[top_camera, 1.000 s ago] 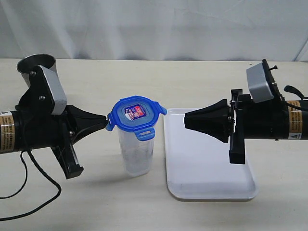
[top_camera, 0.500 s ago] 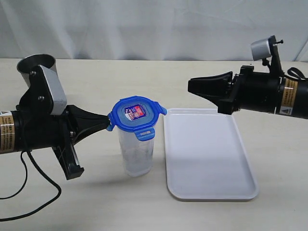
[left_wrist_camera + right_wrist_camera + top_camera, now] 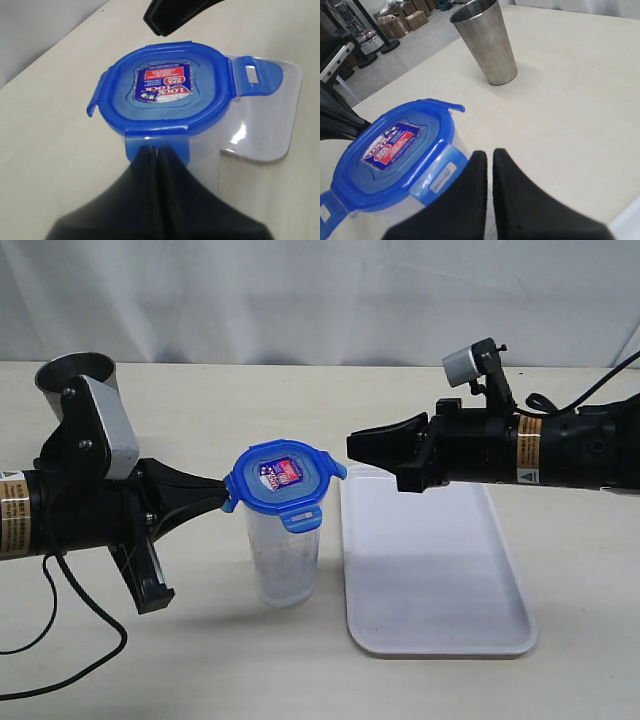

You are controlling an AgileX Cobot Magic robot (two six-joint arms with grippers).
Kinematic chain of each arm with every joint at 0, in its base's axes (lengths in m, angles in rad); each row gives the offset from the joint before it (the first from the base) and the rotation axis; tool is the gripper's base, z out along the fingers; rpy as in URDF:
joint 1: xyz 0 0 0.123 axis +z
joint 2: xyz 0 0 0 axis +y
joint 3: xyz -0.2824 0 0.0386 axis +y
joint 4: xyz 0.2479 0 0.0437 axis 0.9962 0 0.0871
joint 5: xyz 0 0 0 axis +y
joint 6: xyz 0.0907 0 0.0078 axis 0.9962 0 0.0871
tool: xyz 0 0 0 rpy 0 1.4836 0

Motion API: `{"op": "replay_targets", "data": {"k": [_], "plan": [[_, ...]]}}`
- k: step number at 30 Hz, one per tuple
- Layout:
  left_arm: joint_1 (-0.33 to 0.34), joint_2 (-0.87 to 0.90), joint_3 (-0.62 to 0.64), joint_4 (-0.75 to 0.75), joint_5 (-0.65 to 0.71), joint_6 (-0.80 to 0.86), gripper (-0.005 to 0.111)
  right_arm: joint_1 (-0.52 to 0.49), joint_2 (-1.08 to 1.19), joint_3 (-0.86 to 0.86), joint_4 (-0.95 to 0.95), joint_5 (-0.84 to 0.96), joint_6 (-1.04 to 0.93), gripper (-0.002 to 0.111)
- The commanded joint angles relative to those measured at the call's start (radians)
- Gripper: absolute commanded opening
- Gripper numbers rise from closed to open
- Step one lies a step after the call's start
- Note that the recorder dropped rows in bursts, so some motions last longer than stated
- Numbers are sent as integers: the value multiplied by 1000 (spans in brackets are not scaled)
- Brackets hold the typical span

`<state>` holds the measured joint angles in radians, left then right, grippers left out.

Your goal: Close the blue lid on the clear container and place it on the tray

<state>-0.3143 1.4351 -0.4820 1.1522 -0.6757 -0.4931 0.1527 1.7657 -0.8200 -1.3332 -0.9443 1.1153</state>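
- The left gripper (image 3: 217,488), jaws pressed together and holding nothing, is nosing its tip against the blue lid (image 3: 280,477) from nine o'clock.
- The right gripper (image 3: 353,445), also closed and empty, is hovering just off the lid at two o'clock, not touching.
- The lid is sitting on top of the clear container (image 3: 286,562), which is standing upright on the table (image 3: 200,660); the flap (image 3: 257,75) on the tray side is sticking out unlatched.
- The tray (image 3: 430,570) is lying just beside the container at three o'clock, with nothing on it.
- The metal cup (image 3: 487,42) is standing well apart at ten o'clock.
- Risk, as I'm judging it: the container is tall and narrow, so a one-sided push on a flap could be tipping or sliding it; an unlatched flap could be letting the lid pop during the lift.
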Motion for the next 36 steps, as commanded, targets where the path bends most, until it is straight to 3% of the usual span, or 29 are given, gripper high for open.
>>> {"op": "replay_targets", "data": {"k": [1,19,36], "plan": [[0,-6,2,2,-14,-7,0,2,0,-4,-54,-33,-1,4],[0,-6,2,2,-6,-5,0,2,2,-3,-96,-70,-4,4],[0,-6,2,13,5,-5,0,69,-18,-5,10,90,-87,4]]}}
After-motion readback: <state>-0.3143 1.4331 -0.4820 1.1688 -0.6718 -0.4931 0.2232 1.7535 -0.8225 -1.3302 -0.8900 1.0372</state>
